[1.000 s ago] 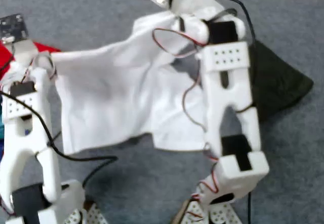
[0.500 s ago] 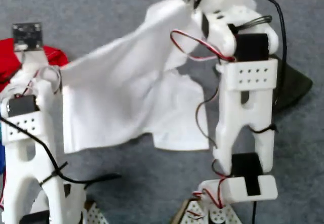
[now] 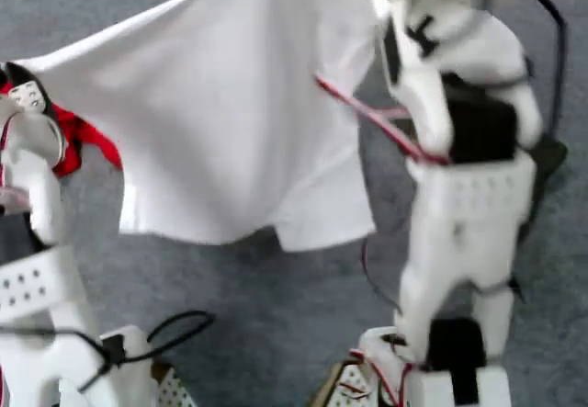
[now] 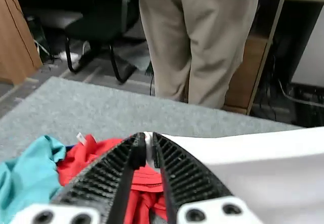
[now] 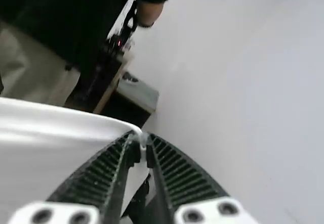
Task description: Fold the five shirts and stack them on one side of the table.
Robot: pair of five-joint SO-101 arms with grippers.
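Note:
A white shirt (image 3: 230, 122) hangs spread above the grey table (image 3: 276, 324), held up at two corners. My left gripper (image 4: 147, 150) is shut on one corner of the white shirt (image 4: 243, 168), at the left in the high view (image 3: 23, 90). My right gripper (image 5: 142, 145) is shut on the other corner of the white shirt (image 5: 50, 148), high at the back near the top of the high view. A red shirt (image 4: 101, 155) and a teal shirt (image 4: 25, 178) lie crumpled below the left gripper. A dark shirt (image 3: 549, 154) lies behind the right arm.
The red shirt (image 3: 83, 136) peeks out at the table's left edge under the lifted cloth. Cables (image 3: 175, 324) run across the table near the arm bases. The table front between the arms is bare grey felt.
Both arms have risen and lifted the white shirt off the table. It went from being held slack to hanging stretched between the two grippers.

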